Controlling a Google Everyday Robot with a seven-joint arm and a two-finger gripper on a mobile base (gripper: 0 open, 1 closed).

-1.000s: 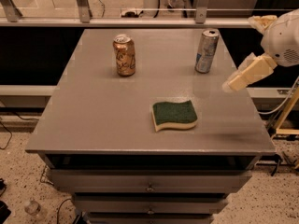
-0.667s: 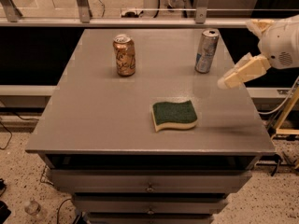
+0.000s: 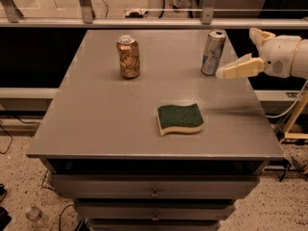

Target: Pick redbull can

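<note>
The redbull can point(image 3: 213, 52), tall, slim and silver with blue patches, stands upright at the back right of the grey table point(image 3: 120, 124). My gripper point(image 3: 236, 52) comes in from the right edge at can height, just to the right of the can. It is open and empty. Its lower cream finger point(image 3: 240, 67) reaches to the can's right side near its base. The upper finger point(image 3: 260, 35) sits further back to the right. The can is not between the fingers.
A shorter copper-orange can point(image 3: 128, 57) stands at the back left of the table. A green and yellow sponge point(image 3: 180, 118) lies in front of centre. A railing point(image 3: 144, 22) runs behind the table. Drawers point(image 3: 154, 189) are below its front edge.
My gripper has moved left and a little down, from beside the table's right edge to right next to the redbull can. The cans and sponge have not moved.
</note>
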